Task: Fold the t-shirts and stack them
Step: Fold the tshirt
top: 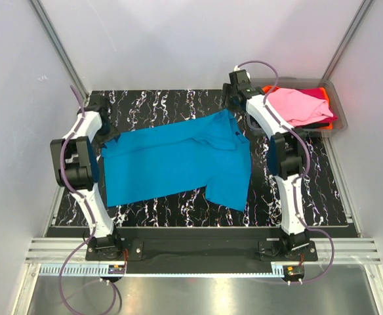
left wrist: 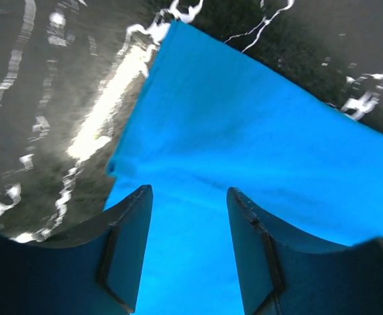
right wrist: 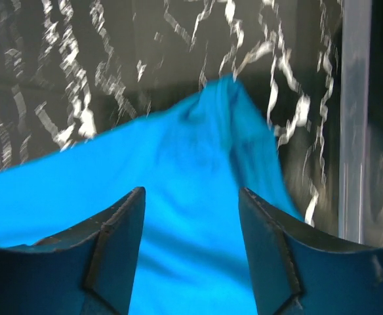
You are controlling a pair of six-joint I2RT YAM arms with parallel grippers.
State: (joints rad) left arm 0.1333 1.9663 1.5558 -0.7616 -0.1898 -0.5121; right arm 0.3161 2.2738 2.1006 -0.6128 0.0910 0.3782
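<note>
Top external: the turquoise-blue cotton t-shirt [top: 178, 161] lies with its far side folded over on the black marbled bench [top: 309, 190]; left hand [left wrist: 189, 191] and right hand [right wrist: 191, 191] gape above it; nothing stacked yet.

The white-and-black left arm [top: 90, 203] folds at its elbow and reaches to the far-left edge of the turquoise-blue cotton t-shirt [top: 178, 157], where the left claw [left wrist: 188, 193] hangs with its jaws parted. The right arm [top: 290, 190] stretches to the shirt's far corner, and the right claw [right wrist: 191, 193] is spread wide there.
</note>
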